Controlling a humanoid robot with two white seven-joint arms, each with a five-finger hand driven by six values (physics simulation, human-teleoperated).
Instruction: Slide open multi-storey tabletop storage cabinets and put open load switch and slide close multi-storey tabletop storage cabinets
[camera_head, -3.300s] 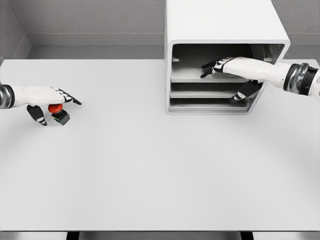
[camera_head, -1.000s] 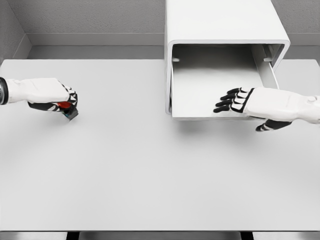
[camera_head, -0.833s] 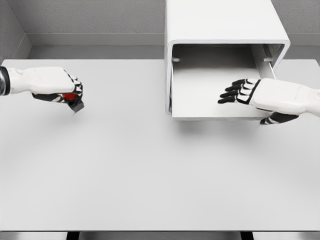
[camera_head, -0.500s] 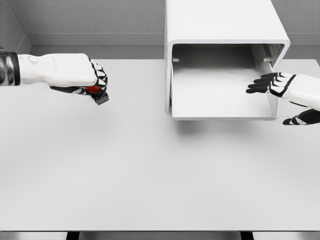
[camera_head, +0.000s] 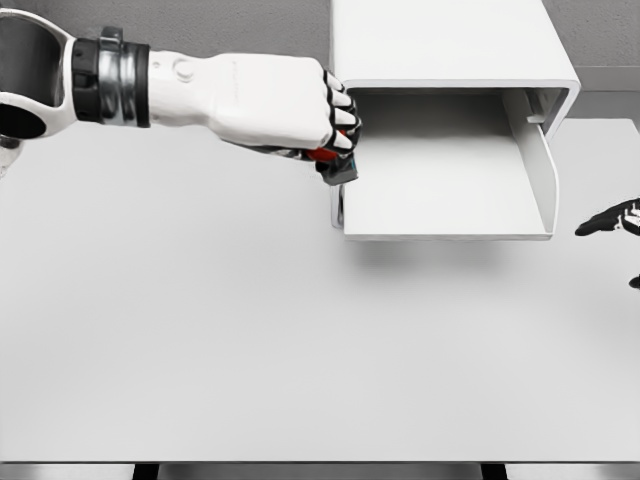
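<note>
- Left hand (camera_head: 300, 108) is fisted around the load switch (camera_head: 335, 163); white knuckles face the camera, black finger segments wrap the part.
- Only a bit of the switch shows: a red cap just under the curled fingers (camera_head: 340, 115) and a dark body poking out below the fist.
- Switch hangs in the air about midway along the left side of the pulled-out drawer (camera_head: 445, 180), right at its left wall. Cannot tell whether it touches the wall.
- Left forearm runs in from the upper left, level across the table (camera_head: 250, 340), with the black and metal wrist ring well behind the fist.
- Storage cabinet (camera_head: 440, 45) sits just right of the left hand; its white top is above and beyond the knuckles.
- Top drawer is slid out toward the camera. Its tray floor lies to the right of the fist, and its front lip is lower in the view than the hand.
- Lower tiers are hidden under the extended drawer, so their state is not readable.
- Right hand (camera_head: 612, 219) is at the right edge, clear of the drawer's right wall and apart from it. Only black fingertips show, stretched out and holding nothing; the rest is cut off by the frame.
- A small dark bit below it at the edge looks like the thumb.
</note>
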